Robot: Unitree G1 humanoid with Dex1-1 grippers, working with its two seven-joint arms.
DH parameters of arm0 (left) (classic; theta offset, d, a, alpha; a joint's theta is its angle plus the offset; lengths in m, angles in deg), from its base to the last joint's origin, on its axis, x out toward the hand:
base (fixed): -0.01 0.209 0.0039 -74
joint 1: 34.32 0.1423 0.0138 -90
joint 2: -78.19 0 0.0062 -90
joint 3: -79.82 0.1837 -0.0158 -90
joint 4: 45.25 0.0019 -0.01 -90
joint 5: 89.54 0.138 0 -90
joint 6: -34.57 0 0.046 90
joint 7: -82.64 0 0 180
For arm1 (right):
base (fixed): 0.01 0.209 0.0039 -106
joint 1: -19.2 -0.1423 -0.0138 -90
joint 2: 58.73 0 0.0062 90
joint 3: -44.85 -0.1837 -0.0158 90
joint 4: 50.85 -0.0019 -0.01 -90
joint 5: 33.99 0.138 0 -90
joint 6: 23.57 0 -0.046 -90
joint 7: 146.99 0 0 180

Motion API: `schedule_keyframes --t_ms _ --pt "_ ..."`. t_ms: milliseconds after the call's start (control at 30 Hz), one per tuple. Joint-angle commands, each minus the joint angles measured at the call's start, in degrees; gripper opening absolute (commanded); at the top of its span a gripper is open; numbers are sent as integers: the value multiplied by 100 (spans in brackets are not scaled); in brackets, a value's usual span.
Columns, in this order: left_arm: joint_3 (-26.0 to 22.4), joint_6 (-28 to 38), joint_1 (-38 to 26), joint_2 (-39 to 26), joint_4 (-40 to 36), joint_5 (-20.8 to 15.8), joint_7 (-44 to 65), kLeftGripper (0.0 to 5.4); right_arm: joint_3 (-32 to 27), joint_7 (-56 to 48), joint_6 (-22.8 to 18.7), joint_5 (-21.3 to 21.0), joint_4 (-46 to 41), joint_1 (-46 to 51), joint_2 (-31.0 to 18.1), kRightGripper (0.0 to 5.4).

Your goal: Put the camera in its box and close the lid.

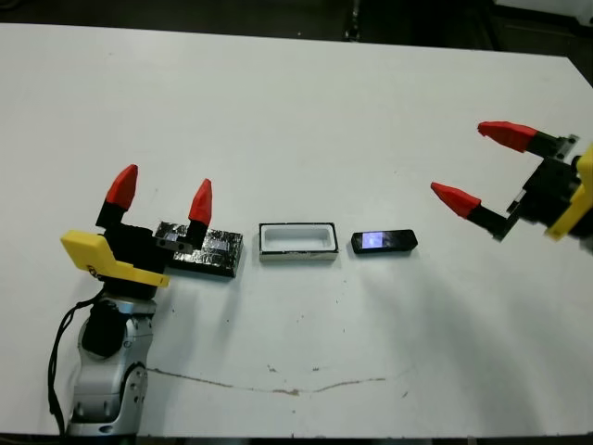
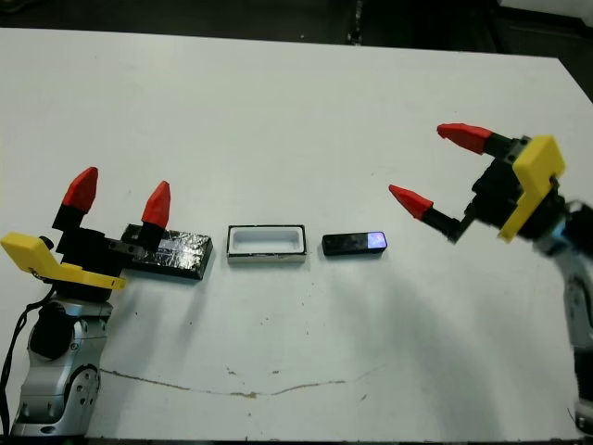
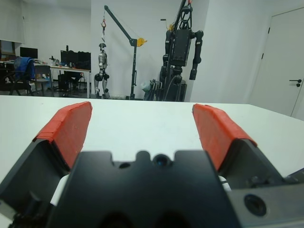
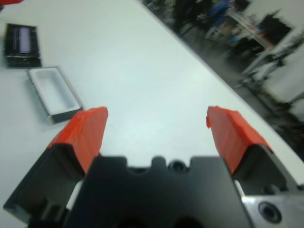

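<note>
Three task items sit in a row on the white table (image 1: 296, 111): lid (image 1: 206, 250) at the robot's left, box (image 1: 296, 242) in the middle, camera (image 1: 384, 242) just to its right, screen patch glowing. All apart from each other, none touched. Box is empty, open side up.

Right gripper (image 1: 473, 167) is spread wide, holding nothing, well apart from the camera on its right side and apparently above the table. Left gripper (image 1: 159, 199) is also spread, empty, fingers pointing up, sitting in front of the lid's left end and partly hiding it.

Nothing done yet; first step is probably the right arm going for the camera.

Risks:
- Camera is thin and flat, so fingers could scrape the table or slip off the edges and push it away.
- A push toward the box could knock the box out of line.
- Camera is barely shorter than the box; a tilted drop would leave it perched on the rim.
- Lid is glossy and could slide under the left fingers.
</note>
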Motion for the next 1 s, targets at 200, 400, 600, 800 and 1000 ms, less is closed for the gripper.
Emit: schedule_keyframes --t_ms 200,400,600,800,1000 --pt "-1 -108 51 -10 -24 50 -84 538 1016 -1662 456 -614 1393 -1153 18 540" --pt "-6 -102 57 -17 0 12 -65 538 1356 -1971 325 -920 1785 -1404 133 540" --pt "-6 -107 55 -29 5 25 -66 538 1548 -2097 284 -1149 1690 -1363 120 540" --pt "14 -96 66 -40 0 69 -61 538 1714 -2104 -169 -1276 1586 -1288 129 540" --pt "30 -129 78 -37 -36 78 -80 538 1828 -2153 -79 -1324 1861 -1272 282 540"
